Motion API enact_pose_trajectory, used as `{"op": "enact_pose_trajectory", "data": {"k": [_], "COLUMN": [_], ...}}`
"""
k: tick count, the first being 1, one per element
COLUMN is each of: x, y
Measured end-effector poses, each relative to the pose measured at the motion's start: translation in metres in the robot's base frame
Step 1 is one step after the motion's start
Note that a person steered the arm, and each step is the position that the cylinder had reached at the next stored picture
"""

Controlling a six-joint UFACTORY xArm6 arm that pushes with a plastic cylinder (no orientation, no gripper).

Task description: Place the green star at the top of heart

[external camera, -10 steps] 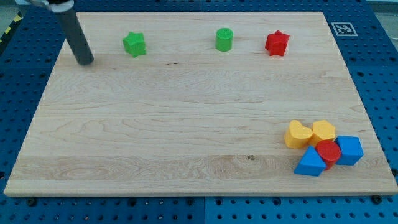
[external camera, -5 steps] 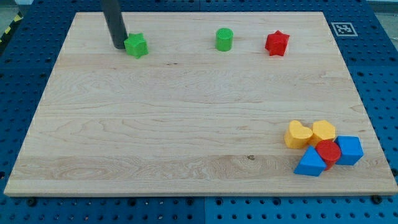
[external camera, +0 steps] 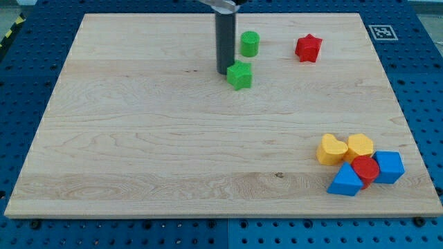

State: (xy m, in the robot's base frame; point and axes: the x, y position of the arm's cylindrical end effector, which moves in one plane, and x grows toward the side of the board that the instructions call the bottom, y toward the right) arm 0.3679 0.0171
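Transport step: tip [external camera: 225,72] touches the green star [external camera: 239,75] on its left. No gripper shows. Next, push it down-right to just above the yellow heart [external camera: 331,149].

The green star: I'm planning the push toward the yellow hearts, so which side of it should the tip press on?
Press its upper-left face. My tip already sits at the green star on the view's left, and the yellow hearts lie toward the lower right. It is small and pointed, so it may spin off an off-centre push.

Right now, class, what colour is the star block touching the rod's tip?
Green star, at my tip; camera view.
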Motion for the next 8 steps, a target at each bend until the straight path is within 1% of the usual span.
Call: {"op": "enact_pose_trajectory", "data": {"k": [4,5,6,7,8], "x": [0.077,0.094,0.113,0.095,0.051], "y": [0.159,0.174,0.174,0.171,0.149]}}
